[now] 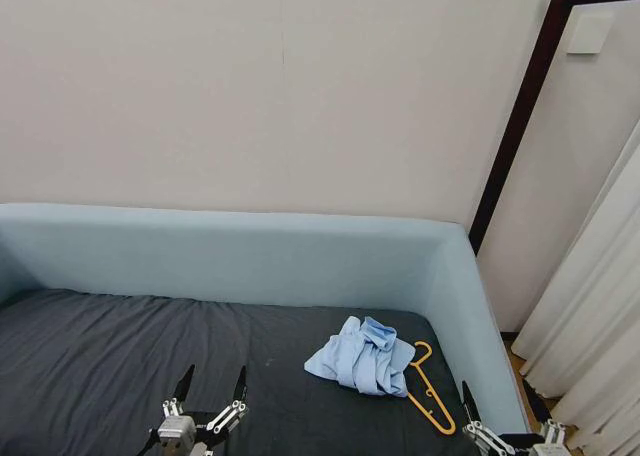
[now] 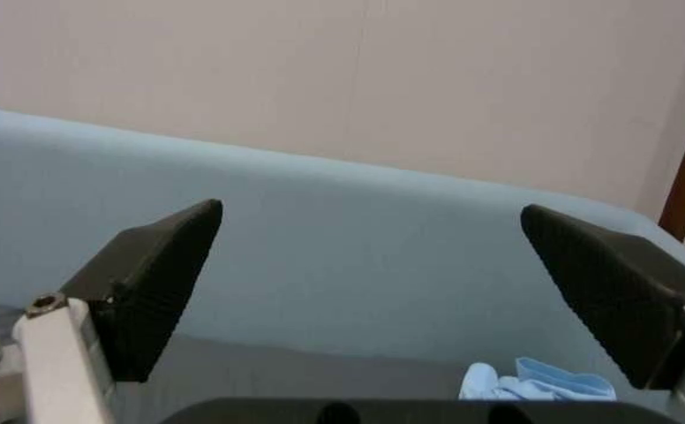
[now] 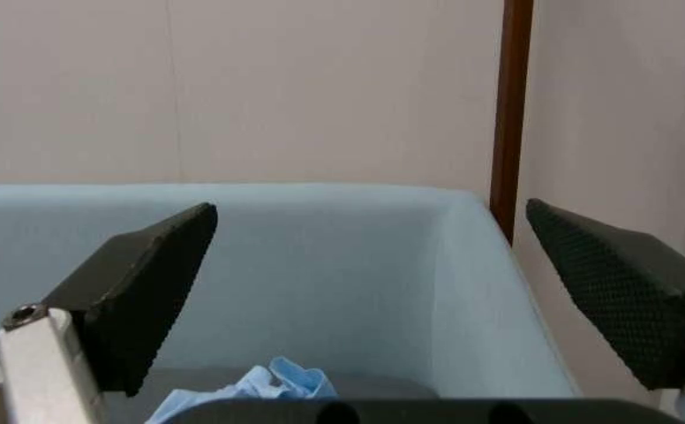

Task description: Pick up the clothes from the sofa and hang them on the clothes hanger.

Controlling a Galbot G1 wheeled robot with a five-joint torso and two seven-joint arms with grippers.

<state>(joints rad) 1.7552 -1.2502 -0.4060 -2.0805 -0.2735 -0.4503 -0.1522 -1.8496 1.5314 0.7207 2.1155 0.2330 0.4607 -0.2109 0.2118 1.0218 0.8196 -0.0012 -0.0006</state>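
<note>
Blue shirt (image 1: 362, 368) crumpled on sofa (image 1: 250, 261), orange hanger (image 1: 430, 396) beside it, maybe tucked under. Left gripper (image 1: 216, 372), right gripper (image 3: 370, 210) low in front, fingers spread, empty.

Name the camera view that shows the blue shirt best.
Head view: the whole crumpled blue shirt lies on the sofa beside the orange hanger. The left wrist view catches a scrap beyond the left gripper; the right wrist view, a bit more beyond the right gripper.

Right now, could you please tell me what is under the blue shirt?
The shirt rests on the dark seat. The orange hanger meets its edge; whatever lies beneath the cloth is covered.
</note>
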